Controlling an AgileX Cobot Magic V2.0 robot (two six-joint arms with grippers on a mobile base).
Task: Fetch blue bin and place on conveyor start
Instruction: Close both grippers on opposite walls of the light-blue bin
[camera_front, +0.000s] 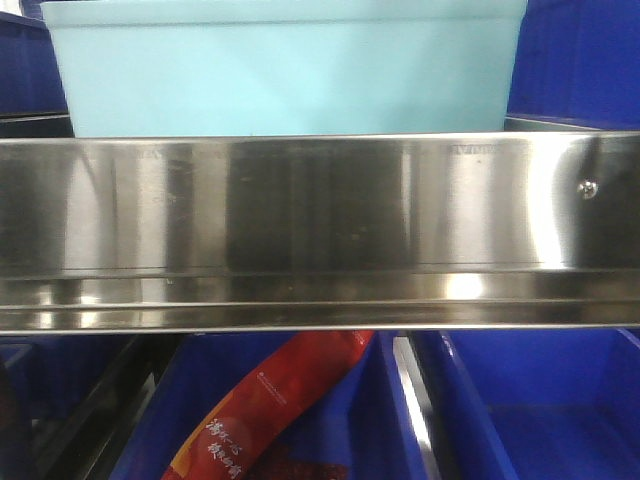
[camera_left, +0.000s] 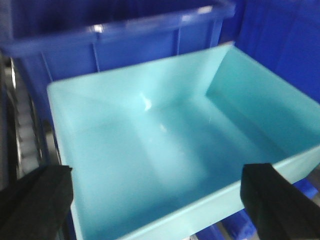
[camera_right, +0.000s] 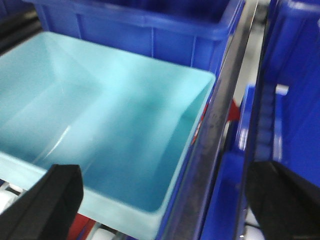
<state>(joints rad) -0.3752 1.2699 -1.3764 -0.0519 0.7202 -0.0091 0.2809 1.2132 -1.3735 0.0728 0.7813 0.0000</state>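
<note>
The blue bin (camera_front: 290, 70), a pale turquoise tub with plain smooth walls, sits on a shelf directly behind and above a broad stainless-steel shelf rail (camera_front: 320, 230) that spans the front view from edge to edge. Both wrist cameras look down into the tub, its bare floor and inner walls in plain sight.

Dark blue bins (camera_front: 580, 60) flank it on either side. A ribbed one (camera_left: 125, 40) stands just behind its far wall, and more (camera_front: 540, 410) fill the level beneath the rail.

The left fingers (camera_left: 35, 205), black and blunt, are spread wide and released at the bottom corners of the left wrist view, above the tub's near wall; whether they touch it cannot be told. The right fingers (camera_right: 50, 200) are likewise parted and gripping nothing, one over the tub's near corner, the other over a dark blue bin (camera_right: 295, 75) beyond the rail.

A red snack packet (camera_front: 270, 410) with printed characters lies slanted in a lower bin. A small screw (camera_front: 589, 187) marks the rail's right end.
</note>
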